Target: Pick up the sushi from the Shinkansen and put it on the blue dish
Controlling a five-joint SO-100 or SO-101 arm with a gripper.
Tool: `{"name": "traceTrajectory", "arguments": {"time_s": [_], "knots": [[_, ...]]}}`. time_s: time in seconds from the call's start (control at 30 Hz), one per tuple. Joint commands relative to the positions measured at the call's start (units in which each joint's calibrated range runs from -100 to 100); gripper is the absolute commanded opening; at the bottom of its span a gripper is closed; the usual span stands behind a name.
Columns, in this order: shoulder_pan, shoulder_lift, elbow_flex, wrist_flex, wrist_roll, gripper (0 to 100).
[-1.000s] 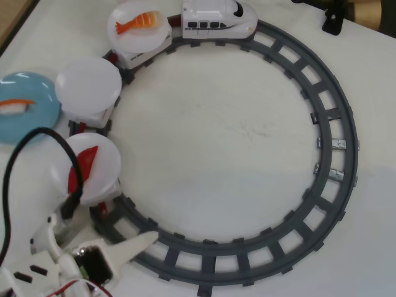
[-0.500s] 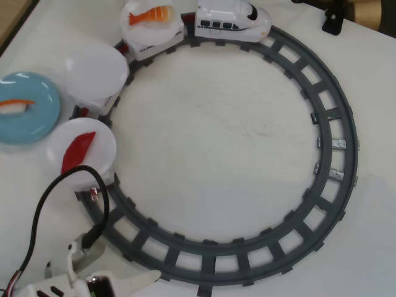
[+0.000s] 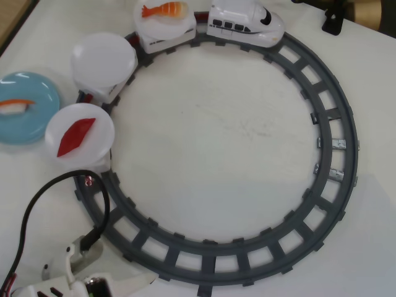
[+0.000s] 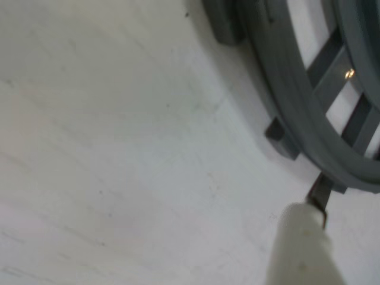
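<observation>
Overhead view: sushi [image 3: 17, 104] on blue dish [image 3: 25, 110], Shinkansen [image 3: 246, 24] apart.

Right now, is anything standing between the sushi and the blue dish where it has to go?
Nothing visible does. In the overhead view the sushi already lies on the blue dish, at the left edge. The nearest thing, a white plate carrying a dark-red piece, sits beside the dish, clear of the sushi.
</observation>
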Motion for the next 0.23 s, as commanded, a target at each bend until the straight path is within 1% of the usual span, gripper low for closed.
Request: {"name": "traceTrajectory", "arguments": {"time_s": [0.0,0.2], "knots": [[0.73,0.05,0.00,0.78,0.13,20],[0.73,0.05,-0.09,0.78,0.13,20]]}}
